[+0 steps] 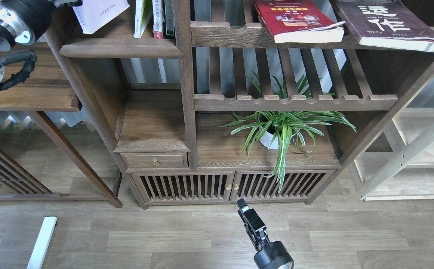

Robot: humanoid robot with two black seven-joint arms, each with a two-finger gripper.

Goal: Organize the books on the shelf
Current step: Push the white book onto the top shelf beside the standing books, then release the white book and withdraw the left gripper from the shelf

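Observation:
The pale lavender-white book (99,14) is tilted over the left end of the dark-brown shelf (119,50), partly cut off by the top edge. My left gripper (69,3) is at the book's upper left corner and seems shut on it; most of the gripper is out of view. Several thin books (157,18) stand upright at the shelf's right end. The red book (299,20) and the maroon-brown book with cream characters (387,23) lie flat on the upper slatted rack. My right gripper (243,205) hangs low over the floor, seen edge-on, holding nothing.
A potted spider plant (276,130) sits on the lower board under the second slatted rack. A brown side table (30,86) stands at the left and a pale wood frame (407,157) at the right. A white bar (41,243) lies on the floor.

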